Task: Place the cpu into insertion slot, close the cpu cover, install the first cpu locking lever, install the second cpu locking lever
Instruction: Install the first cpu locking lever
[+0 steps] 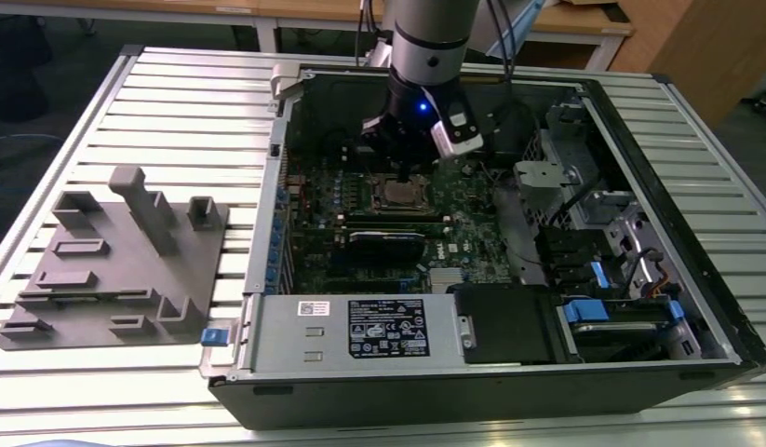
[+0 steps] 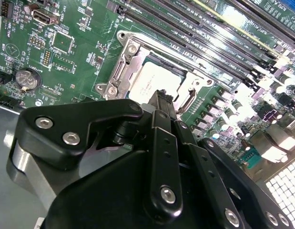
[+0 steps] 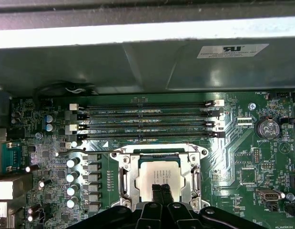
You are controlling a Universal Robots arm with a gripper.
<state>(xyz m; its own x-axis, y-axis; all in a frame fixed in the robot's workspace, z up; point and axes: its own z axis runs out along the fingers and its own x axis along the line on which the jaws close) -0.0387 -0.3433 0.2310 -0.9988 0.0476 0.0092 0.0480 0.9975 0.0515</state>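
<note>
The cpu (image 3: 157,172) lies flat in the insertion slot (image 3: 159,158) on the green motherboard (image 3: 242,157), its pale silver top showing. Around it lies the cpu cover (image 3: 124,179), a silvery frame that rests down on the socket. My black gripper (image 3: 162,188) hangs just above the chip's edge with both fingers pressed together and nothing between them. In the second wrist view the gripper (image 2: 162,98) points at the cpu (image 2: 154,83) inside the cover (image 2: 126,59). In the exterior view the gripper (image 1: 405,169) hovers over the cpu (image 1: 400,194) inside the open computer case.
Long black memory slots (image 3: 147,119) run beside the socket, and a coin battery (image 3: 269,128) sits further off. The case's metal wall (image 3: 137,67) rises behind the board. A power supply (image 1: 357,326) and a grey fixture block (image 1: 122,251) sit towards the exterior view's left.
</note>
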